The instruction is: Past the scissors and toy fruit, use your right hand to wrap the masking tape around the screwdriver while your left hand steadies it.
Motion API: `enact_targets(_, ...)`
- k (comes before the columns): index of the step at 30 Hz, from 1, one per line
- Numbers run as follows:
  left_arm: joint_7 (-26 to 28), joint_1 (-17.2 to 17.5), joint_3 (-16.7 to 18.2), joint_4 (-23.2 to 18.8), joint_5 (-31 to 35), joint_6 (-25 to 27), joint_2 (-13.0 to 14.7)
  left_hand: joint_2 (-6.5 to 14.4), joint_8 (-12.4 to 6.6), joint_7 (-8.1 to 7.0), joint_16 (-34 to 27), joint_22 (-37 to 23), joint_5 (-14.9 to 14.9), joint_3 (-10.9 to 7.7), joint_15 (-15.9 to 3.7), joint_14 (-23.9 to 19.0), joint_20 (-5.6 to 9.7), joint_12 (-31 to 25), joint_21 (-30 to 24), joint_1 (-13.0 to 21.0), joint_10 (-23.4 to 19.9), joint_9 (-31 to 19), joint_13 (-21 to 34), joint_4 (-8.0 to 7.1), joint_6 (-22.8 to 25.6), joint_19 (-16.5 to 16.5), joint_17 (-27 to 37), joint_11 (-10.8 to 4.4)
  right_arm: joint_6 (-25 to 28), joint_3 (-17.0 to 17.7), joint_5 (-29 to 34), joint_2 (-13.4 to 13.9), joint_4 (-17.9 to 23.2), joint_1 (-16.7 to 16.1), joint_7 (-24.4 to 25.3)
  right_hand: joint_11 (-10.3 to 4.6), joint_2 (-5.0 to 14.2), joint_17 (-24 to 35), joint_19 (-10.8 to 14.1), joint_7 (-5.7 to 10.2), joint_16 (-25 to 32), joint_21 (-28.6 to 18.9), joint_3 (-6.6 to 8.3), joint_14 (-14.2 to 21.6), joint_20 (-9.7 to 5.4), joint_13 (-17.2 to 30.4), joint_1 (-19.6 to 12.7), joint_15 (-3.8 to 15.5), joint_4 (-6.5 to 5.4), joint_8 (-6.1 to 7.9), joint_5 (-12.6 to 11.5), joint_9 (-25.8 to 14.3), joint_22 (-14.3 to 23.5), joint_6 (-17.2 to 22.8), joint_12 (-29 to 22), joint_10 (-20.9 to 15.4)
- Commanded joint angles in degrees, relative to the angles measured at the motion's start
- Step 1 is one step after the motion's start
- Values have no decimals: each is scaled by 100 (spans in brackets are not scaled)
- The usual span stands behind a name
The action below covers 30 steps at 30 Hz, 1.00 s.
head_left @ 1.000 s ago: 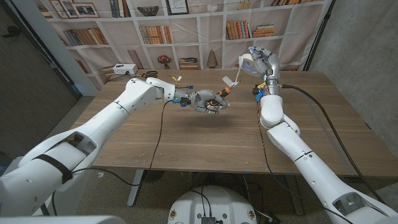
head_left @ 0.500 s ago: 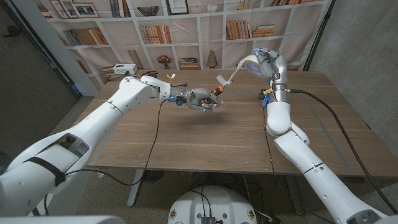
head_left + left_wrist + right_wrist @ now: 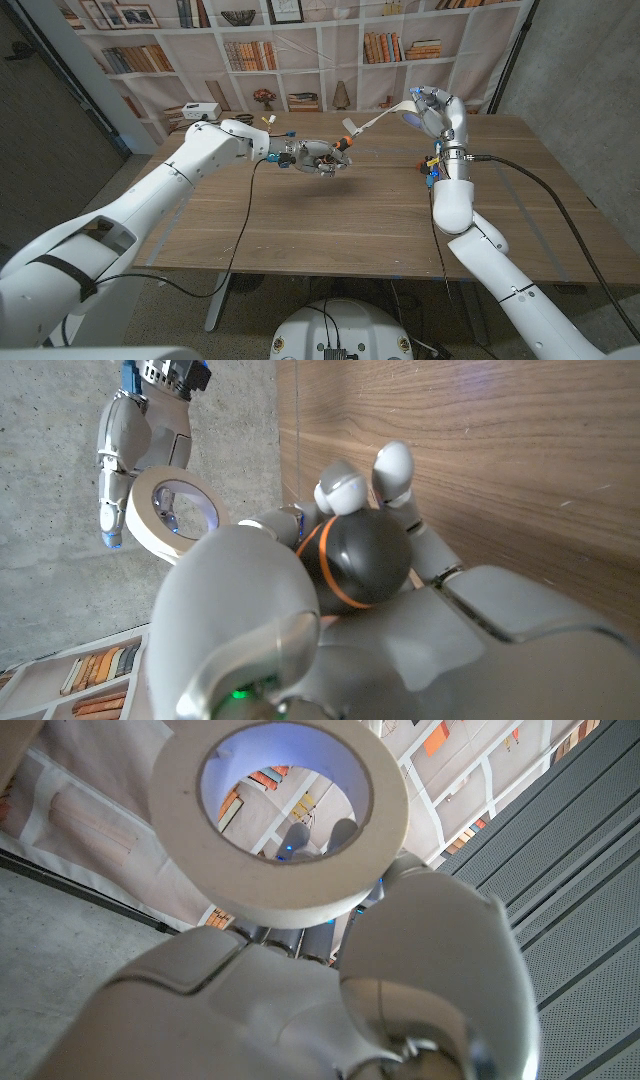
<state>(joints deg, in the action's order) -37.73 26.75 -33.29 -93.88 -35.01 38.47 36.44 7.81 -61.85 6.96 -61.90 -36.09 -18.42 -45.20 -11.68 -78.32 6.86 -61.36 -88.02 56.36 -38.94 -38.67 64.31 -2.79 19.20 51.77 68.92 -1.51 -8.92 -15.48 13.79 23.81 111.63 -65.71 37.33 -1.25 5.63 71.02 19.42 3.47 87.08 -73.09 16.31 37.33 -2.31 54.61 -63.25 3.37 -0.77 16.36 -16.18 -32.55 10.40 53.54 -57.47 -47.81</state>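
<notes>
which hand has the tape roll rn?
The right hand holds the masking tape roll, raised above the table's far edge. The left hand grips the screwdriver instead.

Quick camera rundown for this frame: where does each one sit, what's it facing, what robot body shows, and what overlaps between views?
Head view: fixed on the head, looking down at the table; both arms, left hand gripping the screwdriver, right hand holding the masking tape.
Left wrist view: behind the left hand, screwdriver handle in it.
Right wrist view: behind the right hand, up at the tape roll.
Shared: all three show the tape roll.
</notes>
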Motion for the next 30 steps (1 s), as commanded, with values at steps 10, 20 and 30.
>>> enact_targets(10,-318,-719,-837,-169,1128,185,373,250,31,-31,-41,150,77,-39,-38,-28,545,92,51,277,6,171,-186,78,80,57,44,-13,1246,-277,1282,385,387,-125,-643,-309,243,6,46,-400,4,19,223,-6,-366,-21,-198,859,195,-6,-21,15,-8,470,33,-174)
enact_targets(20,-478,-1338,-1671,-592,2624,461,531,253,108,-94,-22,291,135,9,-36,18,542,117,69,316,37,336,-195,154,136,37,42,-3,1798,-703,1600,668,294,3,-1169,-303,237,3,41,-397,-6,35,219,-8,-368,-76,-183,858,190,-30,-18,42,-9,472,67,-178)
enact_targets(30,-847,-1732,-2255,-800,3623,661,515,260,144,-88,10,313,170,26,-36,24,543,148,23,336,38,402,-229,178,155,13,24,-10,1933,-1036,1791,715,-55,151,-1046,-299,219,-2,58,-400,-29,54,220,-24,-392,-193,-194,861,206,-65,-22,84,-14,480,137,-183)
